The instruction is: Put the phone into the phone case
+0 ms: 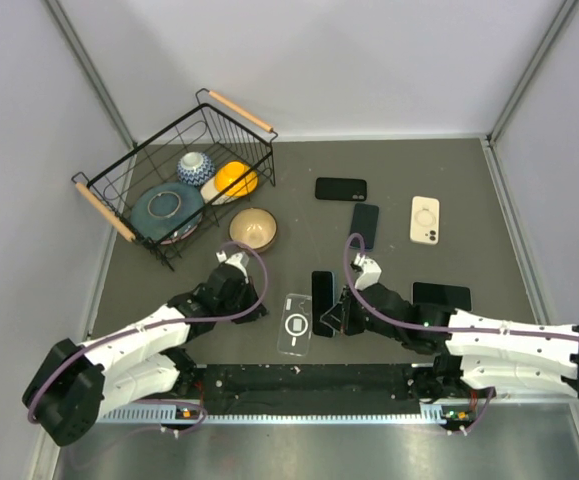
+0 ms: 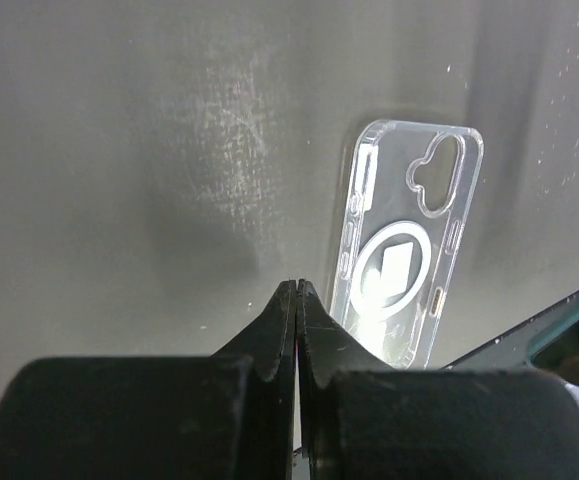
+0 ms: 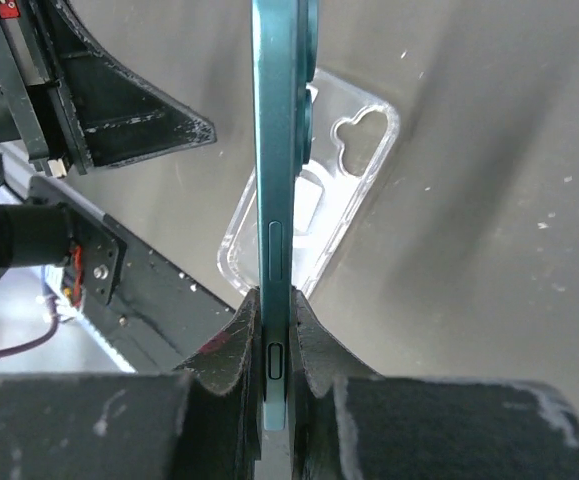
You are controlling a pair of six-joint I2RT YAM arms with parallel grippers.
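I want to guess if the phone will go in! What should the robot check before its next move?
1. Phone gripped by the right pincer: ok, shut on it.
2. Phone turned flat to match the clear case: not ok, it is tilted above it.
3. Clear case lying flat on the table: ok.
4. Case's open side facing up: cannot tell.
5. Left pincer steadying the case: not ok, it is shut and empty near the case's end.

A wire basket [image 1: 241,112] stands far left, a tan bowl [image 1: 253,229] just beside it.
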